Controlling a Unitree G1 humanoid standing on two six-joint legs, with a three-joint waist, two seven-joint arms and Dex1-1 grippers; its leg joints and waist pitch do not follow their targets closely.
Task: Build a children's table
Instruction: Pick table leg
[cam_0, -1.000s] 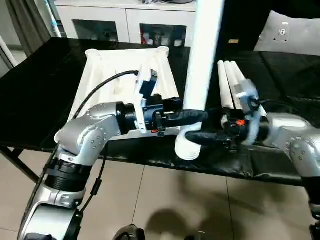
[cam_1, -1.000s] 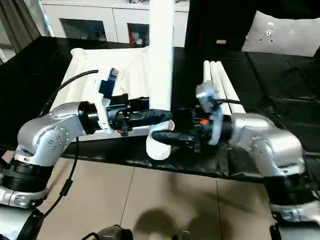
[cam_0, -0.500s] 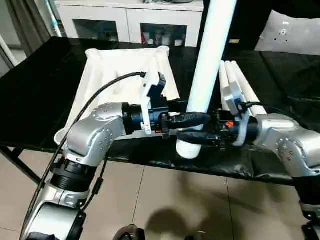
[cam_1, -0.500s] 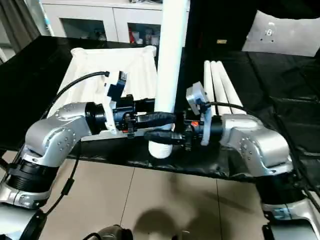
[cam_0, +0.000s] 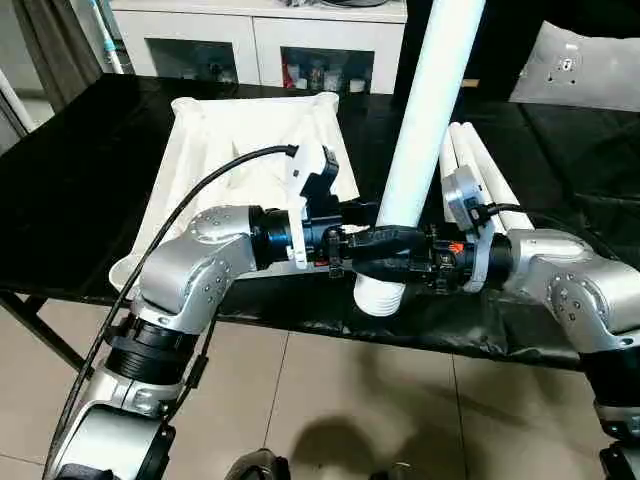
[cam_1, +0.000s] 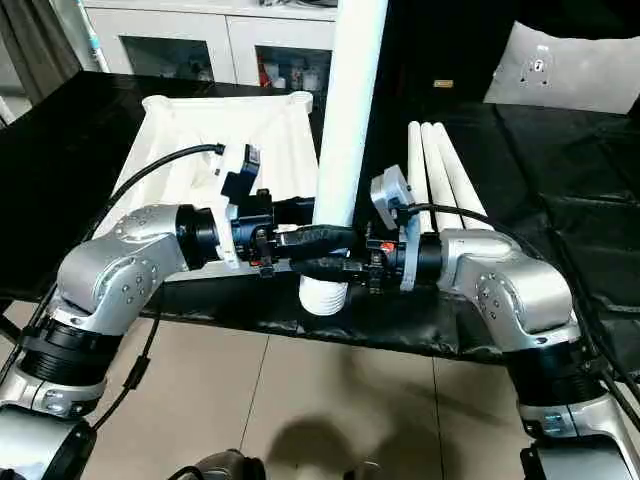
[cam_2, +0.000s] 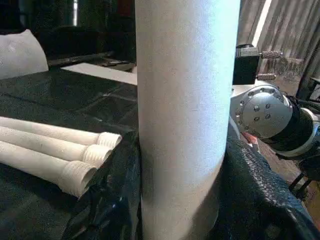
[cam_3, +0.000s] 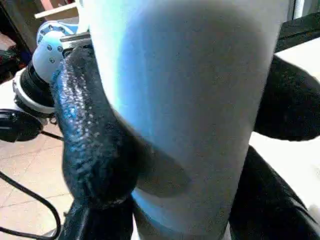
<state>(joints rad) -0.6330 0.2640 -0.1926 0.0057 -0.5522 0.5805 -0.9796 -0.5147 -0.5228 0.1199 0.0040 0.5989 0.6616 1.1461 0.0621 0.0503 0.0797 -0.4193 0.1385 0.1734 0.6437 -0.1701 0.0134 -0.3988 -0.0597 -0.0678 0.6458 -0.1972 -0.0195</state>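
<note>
Gripping 1 white leg with both grippers, I am holding it nearly upright at the near edge of the worktable. My left gripper and right gripper are clamping its lower part from opposite sides. The table top is lying behind, with 3 spare legs to its right.

White leg, white ribbed tabletop, three white legs on the glossy black table; floor beige tile.

Worktable (top, 3 legs)
</note>
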